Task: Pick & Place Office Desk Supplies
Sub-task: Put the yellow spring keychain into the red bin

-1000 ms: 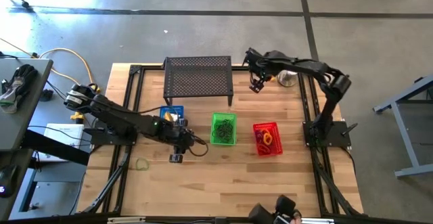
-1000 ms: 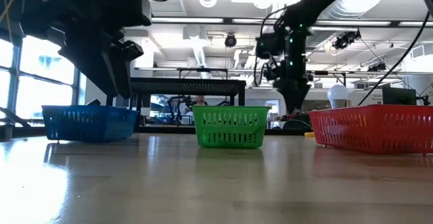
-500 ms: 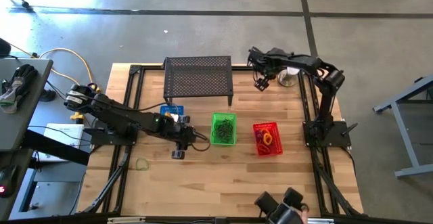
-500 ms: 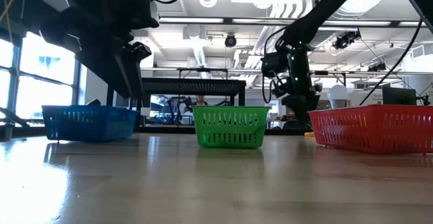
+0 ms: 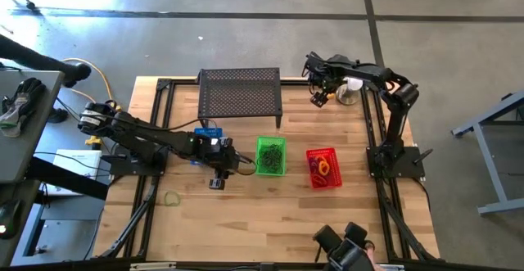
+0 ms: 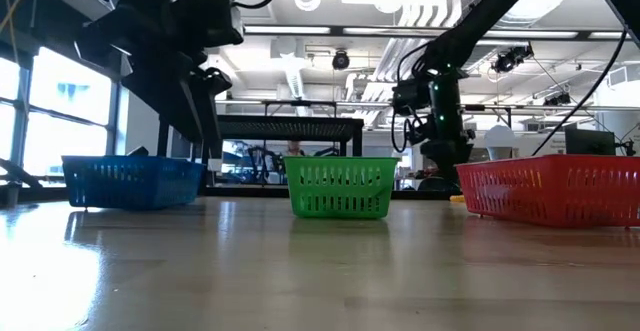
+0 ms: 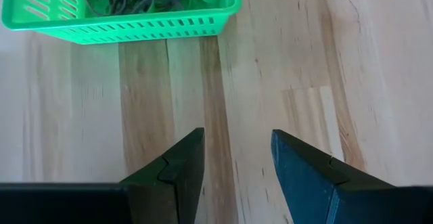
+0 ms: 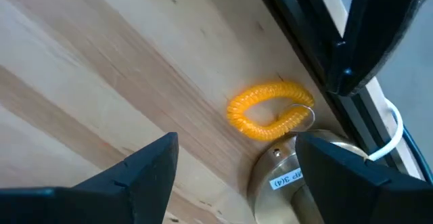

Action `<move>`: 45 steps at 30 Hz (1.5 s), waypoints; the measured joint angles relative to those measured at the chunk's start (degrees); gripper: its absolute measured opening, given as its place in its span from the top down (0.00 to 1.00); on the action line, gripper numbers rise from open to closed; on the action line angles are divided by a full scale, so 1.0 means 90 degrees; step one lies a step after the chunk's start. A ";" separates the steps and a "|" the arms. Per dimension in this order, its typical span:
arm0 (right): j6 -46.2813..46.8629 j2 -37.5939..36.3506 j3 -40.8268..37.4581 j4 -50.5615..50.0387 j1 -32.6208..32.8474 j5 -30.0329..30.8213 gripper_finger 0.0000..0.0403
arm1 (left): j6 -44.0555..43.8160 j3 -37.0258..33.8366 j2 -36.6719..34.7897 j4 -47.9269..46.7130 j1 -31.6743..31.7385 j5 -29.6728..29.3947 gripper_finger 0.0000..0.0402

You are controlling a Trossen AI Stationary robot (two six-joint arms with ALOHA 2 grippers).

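At upper right of high view, my right gripper (image 5: 318, 97) hangs spread over orange coiled elastic loop (image 8: 270, 111) touching silver cup (image 8: 298, 176). Loop looks light, springy; I'd pinch free side. Left gripper (image 7: 233, 173) spread, empty, over worktop (image 7: 291, 68).

1. Robotics lab or industrial workshop, not a home or office.
2. Polished concrete floor (image 5: 246, 33) surrounds a butcher-block table (image 5: 270, 214) with black metal framing (image 5: 155, 115).
3. Low view: open ceiling with exposed ducts (image 6: 290, 71), pipes and strip lights (image 6: 330, 33); tall windows (image 6: 50, 111).
4. Loose cables (image 5: 82, 65) and an equipment bench (image 5: 24, 132) sit beside the table.
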 joint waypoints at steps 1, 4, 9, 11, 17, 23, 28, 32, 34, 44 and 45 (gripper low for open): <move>-0.0046 0.0033 0.0000 0.0022 0.0000 0.0004 0.29 | 0.0008 0.0000 0.0000 0.0002 0.0000 0.0006 0.59; -0.0134 0.0216 0.0000 0.0015 -0.0002 -0.0077 0.29 | 0.0012 0.0000 0.0000 0.0002 0.0000 0.0029 0.59; -0.0178 0.0588 0.0005 0.0059 -0.0011 -0.0058 0.29 | -0.0017 0.0000 0.0000 0.0004 0.0000 0.0032 0.59; -0.0191 0.0673 0.0020 0.0073 -0.0041 -0.0046 0.29 | -0.0017 0.0000 0.0000 0.0003 0.0000 0.0032 0.59; -0.0222 0.0801 0.0020 0.0139 -0.0223 -0.0371 0.30 | -0.0019 0.0000 0.0000 0.0059 -0.0002 0.0034 0.59; -0.0338 0.0816 0.0012 0.0206 -0.0628 -0.1190 0.40 | -0.0030 0.0000 0.0000 0.0109 -0.0002 0.0036 0.59; -0.0339 0.0819 0.0003 0.0264 -0.0970 -0.1352 0.52 | -0.0106 0.0000 0.0000 0.0139 -0.0002 0.0039 0.59; -0.0324 0.0823 -0.0002 0.0347 -0.1096 -0.1353 0.61 | -0.0114 0.0000 0.0000 0.0141 -0.0002 0.0041 0.59; -0.0418 0.0823 -0.0002 0.0373 -0.1103 -0.1307 0.66 | -0.0138 0.0000 0.0000 0.0141 -0.0002 0.0041 0.59; -0.1282 0.0743 0.0005 0.0353 -0.0520 -0.0427 0.97 | -0.0241 0.0000 0.0000 0.0141 -0.0019 0.0140 0.59; -0.1265 0.0688 -0.0011 0.0328 -0.0384 -0.0262 0.97 | -0.0291 0.0000 0.0000 0.0141 -0.0019 0.0202 0.59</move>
